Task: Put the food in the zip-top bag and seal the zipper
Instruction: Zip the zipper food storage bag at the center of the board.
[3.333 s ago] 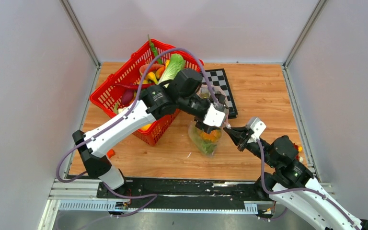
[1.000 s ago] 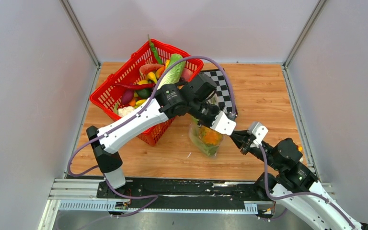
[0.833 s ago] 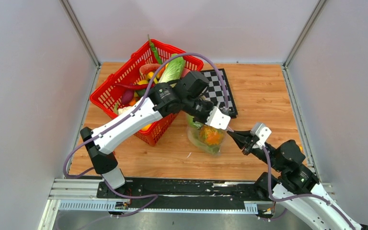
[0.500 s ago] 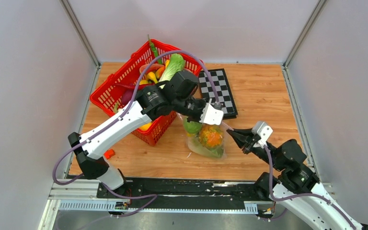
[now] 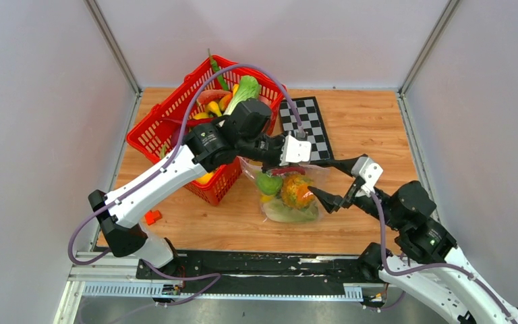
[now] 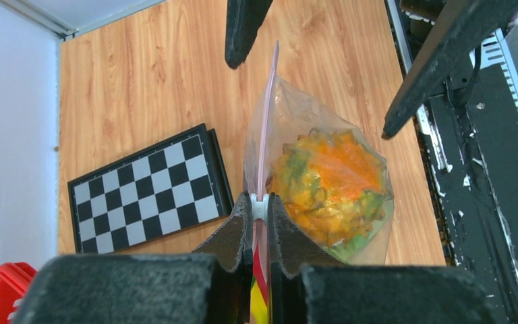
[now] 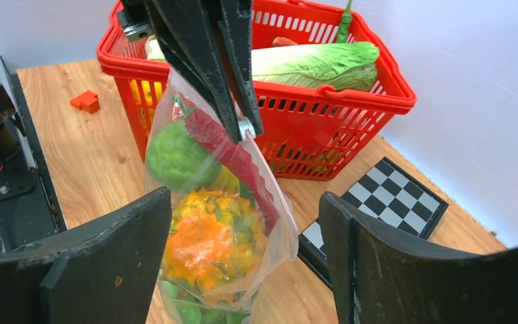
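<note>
Left wrist view shows the left tool [image 6: 259, 202] clenched on the zipper [image 6: 266, 135] of the bag [image 6: 290, 115], which hangs just beside the basket [image 7: 351, 115] over the tabletop [image 6: 141, 81]. Inside lie a pumpkin [image 6: 330, 182], a chilli [image 7: 236, 158] and a green piece [image 7: 179, 158]. Released, the right tool [image 7: 243, 202] gapes wide, one finger on either side of the bag.

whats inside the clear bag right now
Through the clear bag: an orange pumpkin piece, a round green piece, a red chilli, a bit of yellow and green pieces at the bottom. Anything behind the pumpkin piece is hidden.
</note>
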`<state>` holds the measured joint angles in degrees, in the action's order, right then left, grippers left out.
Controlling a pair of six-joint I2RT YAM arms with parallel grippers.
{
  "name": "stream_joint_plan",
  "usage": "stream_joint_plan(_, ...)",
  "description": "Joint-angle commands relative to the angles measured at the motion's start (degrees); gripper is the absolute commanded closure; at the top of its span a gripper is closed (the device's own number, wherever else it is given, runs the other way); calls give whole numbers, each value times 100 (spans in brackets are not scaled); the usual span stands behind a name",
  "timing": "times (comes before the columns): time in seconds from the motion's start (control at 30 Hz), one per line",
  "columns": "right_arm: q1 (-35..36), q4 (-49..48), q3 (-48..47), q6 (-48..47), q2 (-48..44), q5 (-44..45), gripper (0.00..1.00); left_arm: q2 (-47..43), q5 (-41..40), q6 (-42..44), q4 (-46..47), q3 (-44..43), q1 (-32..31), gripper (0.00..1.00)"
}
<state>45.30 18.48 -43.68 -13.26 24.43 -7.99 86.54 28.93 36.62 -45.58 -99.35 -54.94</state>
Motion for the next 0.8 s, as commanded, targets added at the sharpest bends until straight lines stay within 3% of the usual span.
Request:
stream_joint_plan(0.0, 15, 401, -418, -345, 391, -436, 20, -211, 179, -282, 516, -116, 10, 100)
stream_joint_plan(0.17, 7, 362, -552, -676, 694, -326, 21, -212, 257, -279, 464, -155, 14, 100)
stream_joint_plan(0.43, 9, -345, -415, -577, 909, -169, 52, -278, 405, -248, 456, -82, 9, 100)
stream_joint_plan(0.57, 12, -613, -234, -442, 893, -71, 78, -312, 394, -231, 471, 10, 9, 100)
stream_joint_plan(0.63, 7, -671, -149, -372, 847, 122, 85, -336, 340, -222, 481, 72, 9, 100)
stream_joint_plan(0.7, 11, -791, -20, -314, 734, 386, 97, -395, 257, -207, 481, 176, 9, 100)
stream_joint_plan(0.77, 14, -885, 105, -261, 584, 662, 100, -484, 116, -171, 482, 349, 14, 100)
